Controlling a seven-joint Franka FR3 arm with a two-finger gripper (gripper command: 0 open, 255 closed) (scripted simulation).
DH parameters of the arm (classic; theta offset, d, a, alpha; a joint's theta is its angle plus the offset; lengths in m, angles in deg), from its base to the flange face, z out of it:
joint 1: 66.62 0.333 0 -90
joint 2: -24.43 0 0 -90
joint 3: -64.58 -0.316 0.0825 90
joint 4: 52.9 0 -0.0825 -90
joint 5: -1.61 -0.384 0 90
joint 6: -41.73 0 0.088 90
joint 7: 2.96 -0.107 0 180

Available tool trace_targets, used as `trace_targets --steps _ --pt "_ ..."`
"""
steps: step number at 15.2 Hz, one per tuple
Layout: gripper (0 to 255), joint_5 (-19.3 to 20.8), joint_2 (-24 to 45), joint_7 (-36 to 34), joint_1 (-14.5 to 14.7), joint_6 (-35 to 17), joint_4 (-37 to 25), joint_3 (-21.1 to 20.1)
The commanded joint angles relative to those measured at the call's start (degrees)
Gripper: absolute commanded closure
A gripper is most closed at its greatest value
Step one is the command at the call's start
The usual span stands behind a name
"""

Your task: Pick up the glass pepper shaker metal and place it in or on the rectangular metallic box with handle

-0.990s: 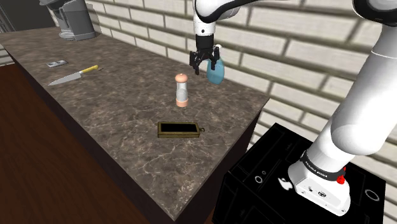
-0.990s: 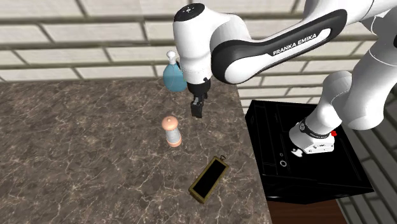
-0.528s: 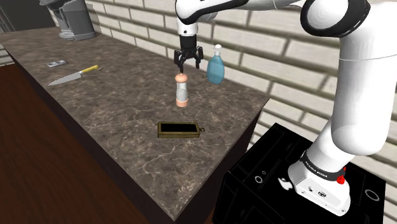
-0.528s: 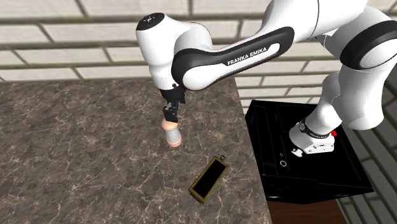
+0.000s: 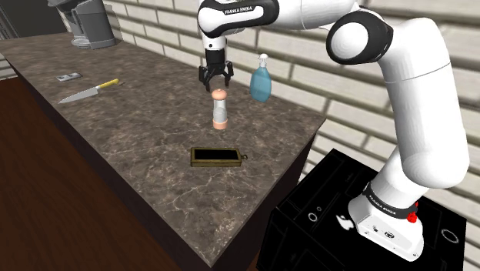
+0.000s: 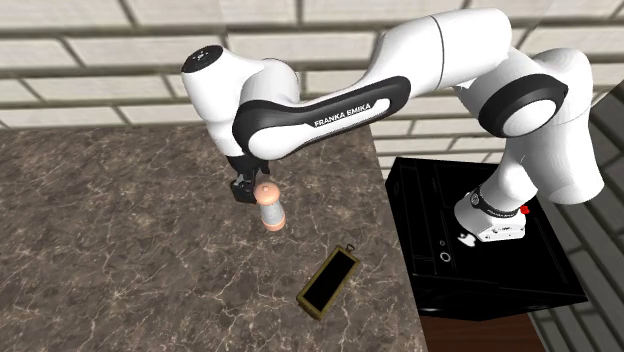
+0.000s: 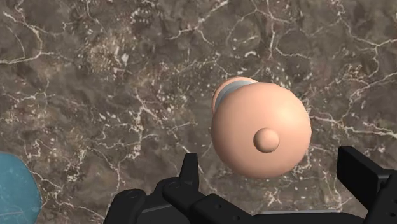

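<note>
Illumination is even and moderately bright in all three views. The dark marbled stone surface point(image 5: 154, 146) reads matte, and the glossy white arm point(image 5: 411, 92) carries soft grey shading. Faint diagonal shadows cross the pale brick wall point(image 5: 338, 61). Rendering stays sharp from edge to edge

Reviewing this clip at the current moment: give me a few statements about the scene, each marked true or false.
1. The pepper shaker stands upright on the countertop. True.
2. The gripper is shut on the shaker. False: its fingers stand apart on either side of the shaker's cap, not touching it.
3. The shaker sits inside the box. False: it stands on the counter, apart from the box.
4. A blue spray bottle stands by the brick wall. True.
5. A red-handled knife lies on the counter. False: the knife has a yellow handle.
</note>
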Motion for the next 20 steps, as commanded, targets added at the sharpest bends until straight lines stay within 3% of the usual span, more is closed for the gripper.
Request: trace_targets --steps 1,11,12,20 --pt "0 0.0 -0.3 -0.1 0.0 -1.8 2.0 0.0" --pt "0 0.0 -0.4 -0.1 0.0 -3.8 4.2 0.0" --pt "255 0.0 -0.4 -0.1 0.0 -3.8 4.2 0.0" --pt "255 0.0 -0.4 -0.1 0.0 -3.8 4.2 0.0"
